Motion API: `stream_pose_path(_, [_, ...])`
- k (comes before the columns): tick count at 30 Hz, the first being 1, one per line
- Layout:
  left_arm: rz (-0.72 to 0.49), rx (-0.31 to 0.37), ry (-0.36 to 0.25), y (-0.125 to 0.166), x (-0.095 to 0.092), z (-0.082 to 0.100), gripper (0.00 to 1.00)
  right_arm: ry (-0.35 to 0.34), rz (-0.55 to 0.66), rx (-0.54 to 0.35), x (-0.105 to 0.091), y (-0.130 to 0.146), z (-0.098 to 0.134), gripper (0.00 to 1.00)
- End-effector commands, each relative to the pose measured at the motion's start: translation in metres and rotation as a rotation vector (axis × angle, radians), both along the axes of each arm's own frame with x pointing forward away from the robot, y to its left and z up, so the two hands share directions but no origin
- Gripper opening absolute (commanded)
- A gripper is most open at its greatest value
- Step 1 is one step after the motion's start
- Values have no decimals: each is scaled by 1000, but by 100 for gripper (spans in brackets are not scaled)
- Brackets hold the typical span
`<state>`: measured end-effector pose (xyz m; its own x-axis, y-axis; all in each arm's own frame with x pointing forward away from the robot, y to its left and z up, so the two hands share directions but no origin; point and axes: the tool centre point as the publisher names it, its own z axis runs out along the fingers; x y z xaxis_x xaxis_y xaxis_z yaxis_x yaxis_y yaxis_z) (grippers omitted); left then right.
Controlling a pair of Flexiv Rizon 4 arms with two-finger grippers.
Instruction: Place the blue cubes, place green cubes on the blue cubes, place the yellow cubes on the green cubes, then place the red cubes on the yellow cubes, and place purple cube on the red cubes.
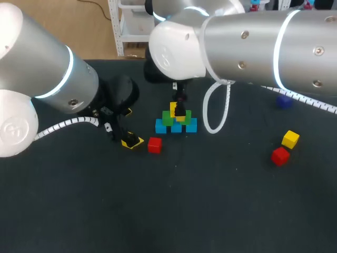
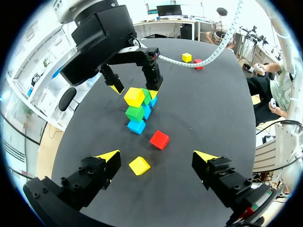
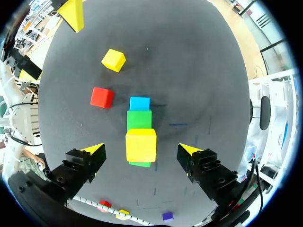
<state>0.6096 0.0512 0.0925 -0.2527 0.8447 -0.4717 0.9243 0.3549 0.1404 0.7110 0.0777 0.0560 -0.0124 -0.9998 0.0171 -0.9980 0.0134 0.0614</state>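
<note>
Yellow cube (image 3: 140, 145) sits on top of the stack in the middle of the bench (image 1: 158, 211). It rests on the green cubes (image 1: 167, 119), which stand on the row of blue cubes (image 1: 160, 126). The right gripper (image 3: 140, 150) hangs over it with its jaws open, a yellow tip on either side and a gap at both. I judge the yellow stage to be in hand, with red and purple not yet begun.

The left gripper (image 2: 157, 157) is well above the bench near the stack. Its jaws are open and held well above a second yellow cube (image 2: 139, 165), which lies on the bench touched by neither finger. A red cube (image 2: 159, 139) lies between that cube and the stack.

The next move probably calls for the right arm to rise straight clear without brushing the top cube. The left jaws then have to come down and close squarely on the second yellow cube, which sits turned at an angle and nearer one finger.

The head view half hides the top cube behind the right gripper. The left wrist view shows the tiers from the side, with the right fingers straddling the top. The right wrist view looks straight down and shows the gaps beside the cube. The purple cube (image 1: 284, 101), well apart from the stack, is missing from the left wrist view.
</note>
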Motion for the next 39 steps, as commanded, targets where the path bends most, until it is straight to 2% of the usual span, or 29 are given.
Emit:
stream_pose_path(1, [1, 3, 1, -1, 1, 0, 100, -8, 2, 6, -5, -5, 8, 100])
stream_pose_path(14, [1, 3, 1, -1, 1, 0, 100, -48, -6, 21, -35, -49, 39, 100])
stream_pose_path(28, [1, 3, 1, -1, 1, 0, 100, -54, -19, 39, -72, -107, 43, 100])
stream_pose_path(39, [1, 3, 1, -1, 1, 0, 100, -90, 50, 91, -81, -142, 48, 100])
